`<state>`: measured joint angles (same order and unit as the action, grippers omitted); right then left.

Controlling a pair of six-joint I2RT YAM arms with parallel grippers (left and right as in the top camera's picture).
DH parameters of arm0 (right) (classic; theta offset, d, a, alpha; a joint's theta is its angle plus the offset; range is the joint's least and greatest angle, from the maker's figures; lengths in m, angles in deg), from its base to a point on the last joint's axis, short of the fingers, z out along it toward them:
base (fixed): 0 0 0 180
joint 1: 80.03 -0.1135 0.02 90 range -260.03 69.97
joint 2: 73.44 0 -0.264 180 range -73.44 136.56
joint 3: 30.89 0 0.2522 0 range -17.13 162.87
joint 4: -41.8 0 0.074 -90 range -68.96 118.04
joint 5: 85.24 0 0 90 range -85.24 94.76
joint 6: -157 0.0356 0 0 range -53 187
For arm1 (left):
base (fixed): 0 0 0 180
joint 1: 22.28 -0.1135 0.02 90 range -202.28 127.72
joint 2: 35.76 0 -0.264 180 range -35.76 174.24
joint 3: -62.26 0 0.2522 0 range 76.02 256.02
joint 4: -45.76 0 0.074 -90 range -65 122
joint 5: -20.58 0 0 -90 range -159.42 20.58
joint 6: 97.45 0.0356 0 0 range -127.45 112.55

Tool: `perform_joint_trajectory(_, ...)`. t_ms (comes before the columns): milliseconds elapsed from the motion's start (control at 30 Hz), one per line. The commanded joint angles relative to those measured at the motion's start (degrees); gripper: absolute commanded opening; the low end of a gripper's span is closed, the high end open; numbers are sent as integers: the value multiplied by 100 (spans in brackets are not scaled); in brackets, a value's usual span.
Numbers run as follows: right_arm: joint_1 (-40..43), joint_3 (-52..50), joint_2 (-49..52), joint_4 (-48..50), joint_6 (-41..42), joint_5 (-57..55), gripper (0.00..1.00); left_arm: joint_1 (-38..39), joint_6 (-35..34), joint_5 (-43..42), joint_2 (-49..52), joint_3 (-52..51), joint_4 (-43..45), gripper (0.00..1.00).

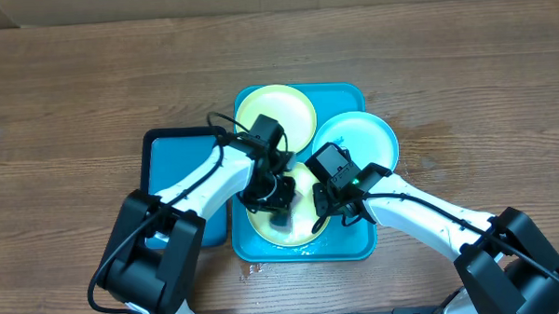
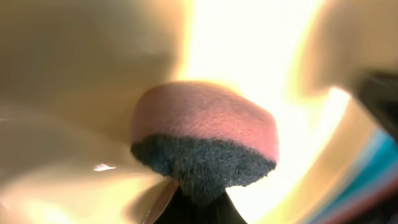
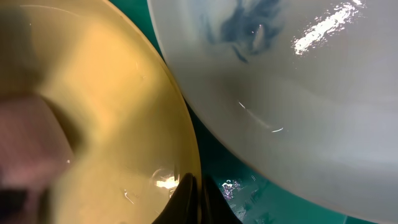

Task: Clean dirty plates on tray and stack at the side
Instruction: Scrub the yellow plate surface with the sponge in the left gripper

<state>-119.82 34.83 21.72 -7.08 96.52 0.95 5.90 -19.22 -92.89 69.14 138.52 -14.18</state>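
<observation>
Bright teal rectangular plastic tray [image 1: 353, 247] holds three round plastic plates [image 1: 278, 110]; left gripper [image 1: 280, 213] clamps a pink-and-black sponge [image 2: 205, 130] on the lowest yellow plate [image 1: 303, 235]; right gripper [image 1: 330, 204] is shut.

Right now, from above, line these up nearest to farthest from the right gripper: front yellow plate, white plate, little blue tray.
From the right gripper:
1. Front yellow plate, right at it.
2. White plate, just behind, right side.
3. Little blue tray, far left.
</observation>
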Motion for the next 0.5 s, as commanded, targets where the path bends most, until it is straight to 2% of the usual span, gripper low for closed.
perform_joint_trajectory(0, -11, 4, 17, -20, -74, -129, 4, 96, 452, -1117, 83, -66, 15, 4)
perform_joint_trajectory(133, -11, 4, 17, -26, -76, -131, 4, 170, 459, -1211, 83, -173, -11, 4)
perform_joint_trajectory(200, -11, 4, 17, -26, -76, -131, 4, 203, 323, -922, 83, -232, -11, 4)
perform_joint_trajectory(333, -11, 4, 17, -26, -76, -131, 4, 205, -931, 1056, 83, -275, -136, 4)
perform_joint_trajectory(467, -11, 4, 17, -26, -76, -131, 4, 205, -1875, 2820, 83, -273, -245, 4)
